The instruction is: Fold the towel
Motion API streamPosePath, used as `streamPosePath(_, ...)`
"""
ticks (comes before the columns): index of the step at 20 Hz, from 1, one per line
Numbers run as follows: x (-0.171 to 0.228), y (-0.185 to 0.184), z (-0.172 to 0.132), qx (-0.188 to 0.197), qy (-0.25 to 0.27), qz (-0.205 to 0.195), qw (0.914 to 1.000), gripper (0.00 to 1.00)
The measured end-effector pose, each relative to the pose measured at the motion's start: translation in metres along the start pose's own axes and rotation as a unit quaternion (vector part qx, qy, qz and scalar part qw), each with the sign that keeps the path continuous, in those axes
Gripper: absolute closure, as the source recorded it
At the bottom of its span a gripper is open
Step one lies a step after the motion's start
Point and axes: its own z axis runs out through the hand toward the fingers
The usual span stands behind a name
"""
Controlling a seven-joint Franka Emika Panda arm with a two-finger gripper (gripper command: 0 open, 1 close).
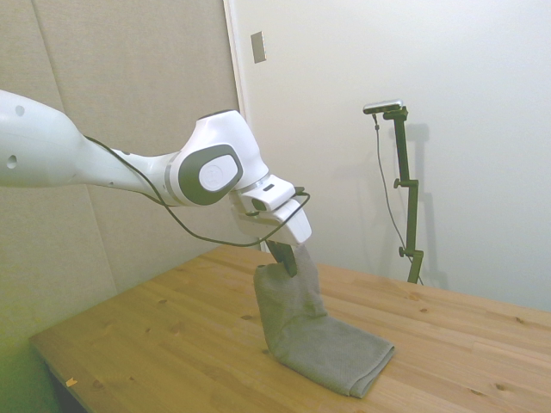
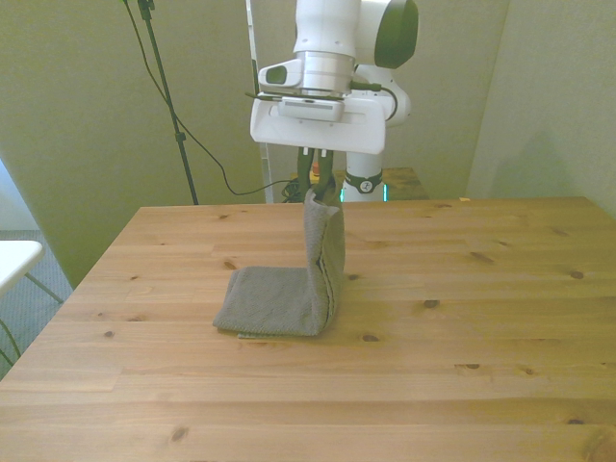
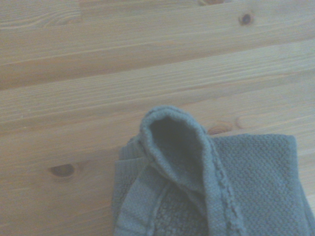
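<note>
1. Holding one end of the towel point(image 1: 301, 323) up off the surface point(image 1: 172, 344), I have my end effector point(image 1: 283, 255) pinched narrow on its top edge; the lifted half stands nearly upright while the other half lies flat on the wood, stretching toward the front view's left.
2. From the wrist view, the towel point(image 3: 197, 172) shows thick layers curling open just below my grip, so I judge the hold to be on a bunched edge, not a clean corner.
3. To fold well, I should carry the raised end over the flat half in a low arc, toward the front view's left, keeping the crease where it now sits.
4. I should lower until the lifted edge meets the far edge of the flat part, then let go.
5. The risk I see: pulling too high or too fast could drag the resting half along the surface and skew the fold.
</note>
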Motion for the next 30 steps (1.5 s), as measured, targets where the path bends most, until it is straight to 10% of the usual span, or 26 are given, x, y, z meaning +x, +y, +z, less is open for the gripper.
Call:
streamPosePath(10,0.065,0.074,0.055,0.064,-0.046,0.013,0.9968,1.0)
streamPosePath(11,0.072,0.081,0.066,0.065,-0.048,0.017,0.9966,0.0)
streamPosePath(30,0.096,0.089,0.093,0.039,-0.032,0.041,0.9979,0.0)
